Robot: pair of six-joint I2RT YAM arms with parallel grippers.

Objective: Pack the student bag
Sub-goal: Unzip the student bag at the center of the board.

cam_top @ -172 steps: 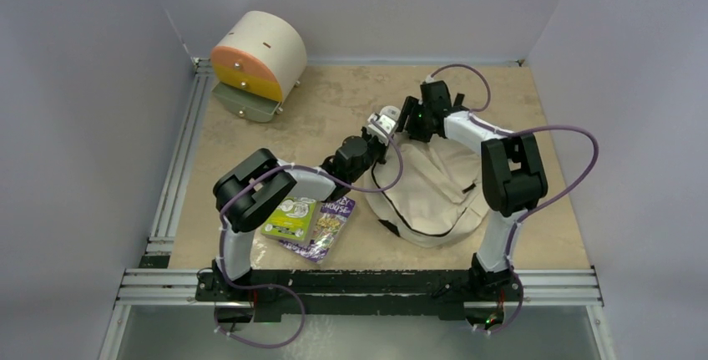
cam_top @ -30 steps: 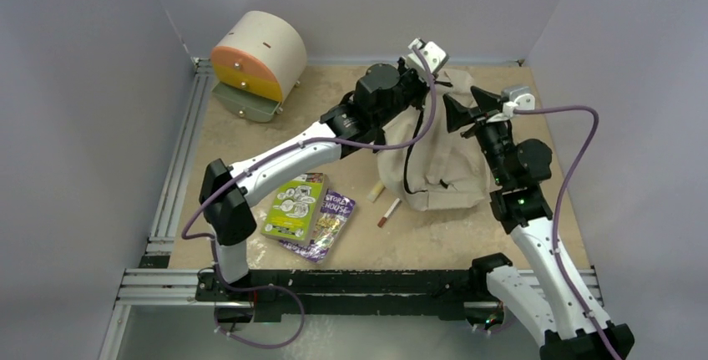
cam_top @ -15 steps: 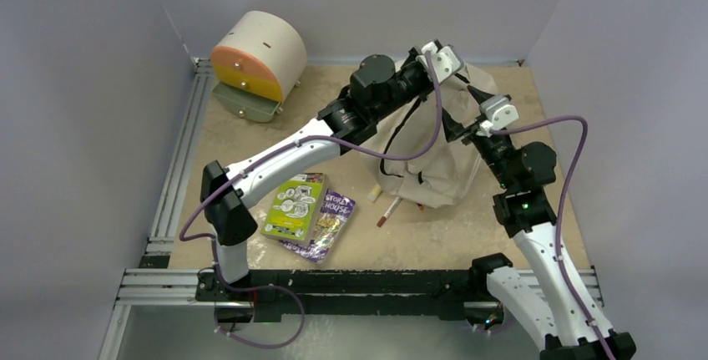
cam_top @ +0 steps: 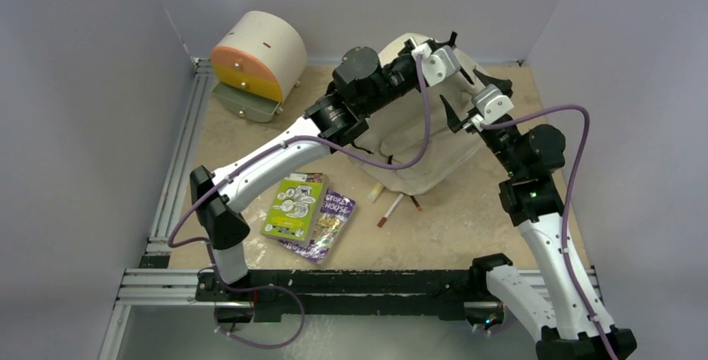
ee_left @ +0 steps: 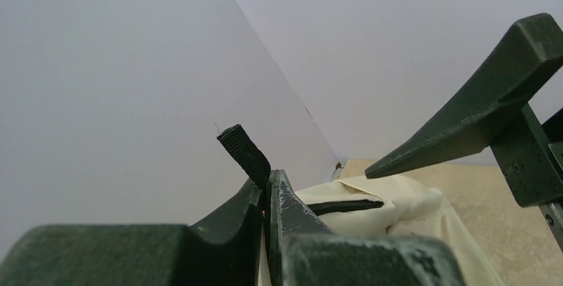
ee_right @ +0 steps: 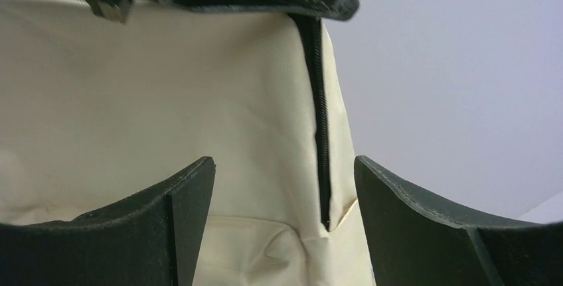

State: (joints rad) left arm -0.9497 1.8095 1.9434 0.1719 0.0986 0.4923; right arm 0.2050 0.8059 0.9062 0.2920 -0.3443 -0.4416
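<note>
The student bag point(cam_top: 430, 155) is a soft beige backpack hanging over the back of the table, its lower part draped on the surface. My left gripper point(cam_top: 447, 44) is raised near the back wall and shut on the bag's black strap point(ee_left: 244, 153), which sticks up from the closed jaws point(ee_left: 269, 181). My right gripper point(cam_top: 459, 108) is open just right of the bag's upper part. In the right wrist view point(ee_right: 284, 170) the beige fabric and a black zipper point(ee_right: 320, 133) fill the space beyond the spread fingers, which hold nothing.
A green book point(cam_top: 294, 207) and a purple book point(cam_top: 327, 222) lie left of the bag. A red-tipped marker point(cam_top: 390, 210) and a cream stick point(cam_top: 377, 190) lie near its lower edge. The cream-and-orange drawer unit point(cam_top: 255, 59) stands back left. A metal rail point(cam_top: 179, 168) runs along the left.
My left gripper has carried the strap farther right and up, lifting the bag's top toward the back wall. My right gripper has spread wider and shifted back beside the bag.
</note>
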